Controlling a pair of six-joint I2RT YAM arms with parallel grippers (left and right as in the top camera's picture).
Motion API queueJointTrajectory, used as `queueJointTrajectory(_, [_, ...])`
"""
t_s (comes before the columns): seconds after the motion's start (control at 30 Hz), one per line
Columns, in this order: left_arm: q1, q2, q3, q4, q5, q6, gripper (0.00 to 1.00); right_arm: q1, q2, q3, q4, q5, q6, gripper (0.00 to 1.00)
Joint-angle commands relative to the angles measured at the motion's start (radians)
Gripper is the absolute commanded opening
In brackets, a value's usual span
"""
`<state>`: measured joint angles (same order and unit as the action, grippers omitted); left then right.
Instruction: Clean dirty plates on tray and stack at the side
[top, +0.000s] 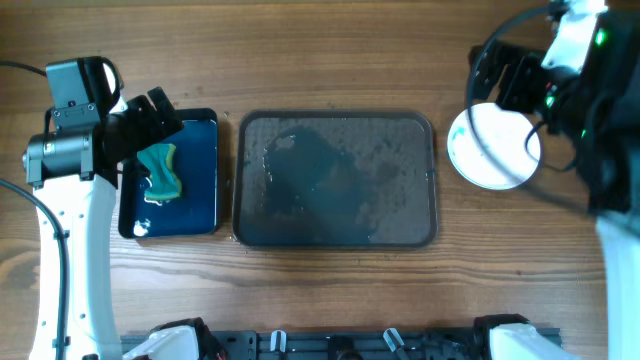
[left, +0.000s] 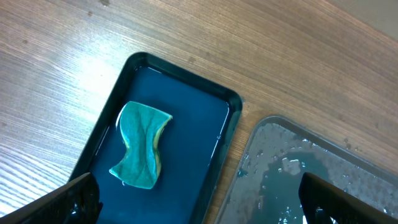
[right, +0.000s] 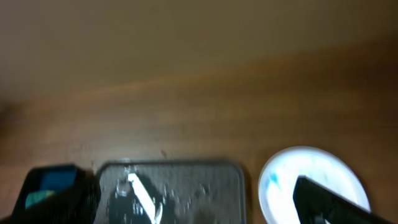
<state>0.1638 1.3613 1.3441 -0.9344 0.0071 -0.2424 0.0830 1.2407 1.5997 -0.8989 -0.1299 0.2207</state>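
The large dark tray (top: 405, 195) lies mid-table, wet, with no plate on it; it also shows in the left wrist view (left: 298, 168) and the right wrist view (right: 211, 180). A white plate (top: 492, 152) with a blue smear near its left edge sits on the wood right of the tray, also in the blurred right wrist view (right: 289, 177). I cannot tell whether more plates lie under it. My right gripper (top: 505, 80) (right: 199, 208) is open and empty, raised above the plate's far side. My left gripper (top: 160, 115) (left: 199, 211) is open and empty above the small tray.
A smaller black tray with a blue bottom (top: 205, 215) (left: 186, 70) lies left of the large tray. A teal sponge (top: 162, 172) (left: 142, 144) lies in it. Bare wood tabletop (top: 330, 50) runs behind and in front of the trays.
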Motion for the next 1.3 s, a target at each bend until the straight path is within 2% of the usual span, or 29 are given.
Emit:
queueJointTrajectory(0.0, [-0.003, 0.003, 0.003, 0.002, 0.015, -0.008, 1.0, 0.032, -0.203, -0.305, 0.228, 0.01, -0.058, 0.99])
queueJointTrajectory(0.27, [-0.003, 0.003, 0.003, 0.002, 0.015, -0.008, 1.0, 0.032, -0.694, -1.072, 0.871, 0.017, -0.063, 1.0])
queueJointTrajectory(0.37, [-0.003, 0.003, 0.003, 0.002, 0.015, -0.008, 1.0, 0.032, -0.852, -1.265, 0.96, 0.018, -0.064, 1.0])
queueJointTrajectory(0.5, [-0.003, 0.003, 0.003, 0.002, 0.015, -0.008, 1.0, 0.032, -1.033, -1.444, 0.991, 0.017, -0.061, 1.0])
queueJointTrajectory(0.7, [-0.003, 0.003, 0.003, 0.002, 0.015, -0.008, 1.0, 0.032, -1.209, -1.582, 0.992, 0.017, -0.063, 1.0])
queueJointTrajectory(0.77, [-0.003, 0.003, 0.003, 0.002, 0.015, -0.008, 1.0, 0.032, -1.238, -1.595, 0.943, 0.013, -0.058, 1.0])
queueJointTrajectory(1.27, [-0.003, 0.003, 0.003, 0.002, 0.015, -0.008, 1.0, 0.032, -1.227, -1.595, 0.909, -0.008, -0.017, 1.0])
